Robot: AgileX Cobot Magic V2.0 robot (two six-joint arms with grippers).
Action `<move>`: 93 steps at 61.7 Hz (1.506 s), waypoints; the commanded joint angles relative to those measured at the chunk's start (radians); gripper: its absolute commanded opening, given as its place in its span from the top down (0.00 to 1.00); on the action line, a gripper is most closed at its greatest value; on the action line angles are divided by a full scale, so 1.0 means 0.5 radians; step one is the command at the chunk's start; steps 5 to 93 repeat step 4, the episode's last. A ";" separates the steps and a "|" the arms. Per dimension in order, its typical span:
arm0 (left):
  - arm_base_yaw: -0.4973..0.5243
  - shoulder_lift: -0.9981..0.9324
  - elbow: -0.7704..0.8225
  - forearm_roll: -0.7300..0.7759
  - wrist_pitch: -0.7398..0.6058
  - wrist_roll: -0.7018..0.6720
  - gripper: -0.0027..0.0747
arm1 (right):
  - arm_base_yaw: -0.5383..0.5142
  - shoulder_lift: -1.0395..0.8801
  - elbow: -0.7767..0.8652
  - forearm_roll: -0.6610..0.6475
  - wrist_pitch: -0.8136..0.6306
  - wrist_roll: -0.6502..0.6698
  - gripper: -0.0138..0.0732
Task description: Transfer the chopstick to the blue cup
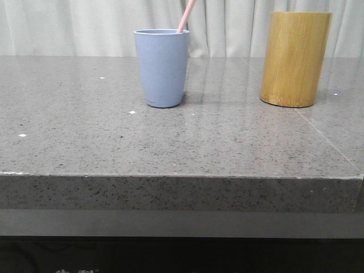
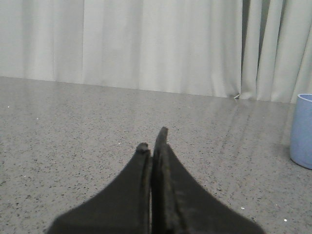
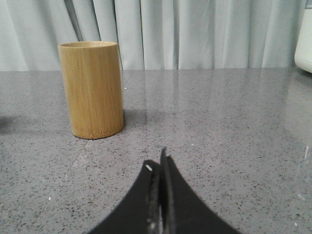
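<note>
The blue cup [image 1: 162, 68] stands upright on the grey stone table, left of centre in the front view. A slim pale pink chopstick tip [image 1: 186, 16] sticks out of its rim, leaning right. The cup's edge also shows in the left wrist view [image 2: 303, 129]. My left gripper [image 2: 152, 139] is shut and empty, low over bare table, well away from the cup. My right gripper [image 3: 158, 161] is shut and empty, a short way in front of the bamboo cylinder [image 3: 92, 88]. Neither gripper shows in the front view.
The tall yellow-brown bamboo cylinder [image 1: 295, 58] stands to the right of the blue cup. The table's front edge [image 1: 182, 177] runs across the front view. Pale curtains [image 1: 91, 25] hang behind the table. A white object [image 3: 304, 36] sits at the edge of the right wrist view.
</note>
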 commanded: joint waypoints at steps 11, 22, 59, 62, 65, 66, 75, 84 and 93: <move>0.002 -0.049 0.024 0.000 -0.149 -0.018 0.99 | 0.005 -0.042 -0.005 -0.023 -0.182 0.000 0.92; 0.002 -0.049 0.024 0.000 -0.149 -0.018 0.99 | 0.005 -0.042 -0.005 -0.023 -0.182 0.000 0.92; 0.002 -0.049 0.024 0.000 -0.149 -0.018 0.99 | 0.005 -0.042 -0.005 -0.023 -0.182 0.000 0.92; 0.002 -0.049 0.024 0.000 -0.149 -0.018 0.99 | 0.005 -0.042 -0.005 -0.023 -0.182 0.000 0.92; 0.002 -0.049 0.024 0.000 -0.149 -0.018 0.99 | 0.005 -0.042 -0.005 -0.023 -0.182 0.000 0.92; 0.002 -0.049 0.024 0.000 -0.149 -0.018 0.99 | 0.005 -0.042 -0.005 -0.023 -0.182 0.000 0.92; 0.002 -0.049 0.024 0.000 -0.149 -0.018 0.99 | 0.005 -0.042 -0.005 -0.023 -0.182 0.000 0.92; 0.002 -0.049 0.024 0.000 -0.149 -0.018 0.99 | 0.005 -0.042 -0.005 -0.023 -0.182 0.000 0.92; 0.002 -0.049 0.024 0.000 -0.149 -0.018 0.99 | 0.005 -0.042 -0.005 -0.023 -0.182 0.000 0.92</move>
